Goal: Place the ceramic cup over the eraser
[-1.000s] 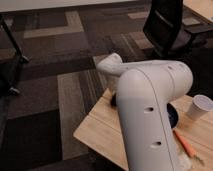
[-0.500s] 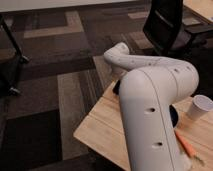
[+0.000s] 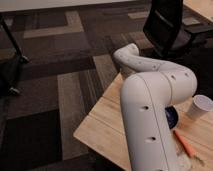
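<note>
My white arm (image 3: 150, 115) fills the middle of the camera view and covers much of the wooden table (image 3: 107, 122). The gripper is hidden behind the arm, and it is shut. A white tapered cup (image 3: 201, 106) stands upright on the table at the right edge, apart from the arm. Just left of it, a dark blue rounded thing (image 3: 171, 118) peeks out from behind the arm; I cannot tell which of the two is the ceramic cup. The eraser is hidden or out of view.
A thin orange stick (image 3: 184, 142) lies on the table at the lower right. A black office chair (image 3: 167, 25) stands beyond the table at the upper right. Patterned dark carpet (image 3: 60, 75) spreads to the left, with a dark stand base (image 3: 12, 65) at the far left.
The arm's far link has swung to the right and now reaches less far left, over the table's far edge. The white cup and orange stick have not moved.
</note>
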Robot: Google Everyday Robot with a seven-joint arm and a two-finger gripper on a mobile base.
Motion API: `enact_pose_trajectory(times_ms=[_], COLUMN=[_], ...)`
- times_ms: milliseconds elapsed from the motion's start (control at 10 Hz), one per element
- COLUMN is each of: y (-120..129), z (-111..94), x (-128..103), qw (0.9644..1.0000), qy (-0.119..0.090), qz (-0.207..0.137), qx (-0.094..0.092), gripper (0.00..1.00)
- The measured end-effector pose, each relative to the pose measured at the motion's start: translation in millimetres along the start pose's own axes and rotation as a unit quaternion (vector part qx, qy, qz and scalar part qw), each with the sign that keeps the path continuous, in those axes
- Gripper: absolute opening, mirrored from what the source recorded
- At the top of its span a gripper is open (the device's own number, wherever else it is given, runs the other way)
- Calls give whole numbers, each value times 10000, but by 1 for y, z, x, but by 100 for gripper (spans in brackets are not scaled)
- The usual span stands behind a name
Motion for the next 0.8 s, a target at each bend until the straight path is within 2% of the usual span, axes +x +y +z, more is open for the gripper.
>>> enact_pose_trajectory(times_ms=[200, 400, 500, 600, 800], y=[-26, -61, -69, -68, -40], z=[16, 24, 22, 20, 14], x=[-3, 8, 27, 40, 81], qw=[9993, 9965, 9960, 9960, 9959], qy=[137, 292, 369, 431, 588], qz=[257, 521, 407, 287, -308], qx=[251, 581, 708, 729, 606], gripper=[0, 0, 0, 0, 0])
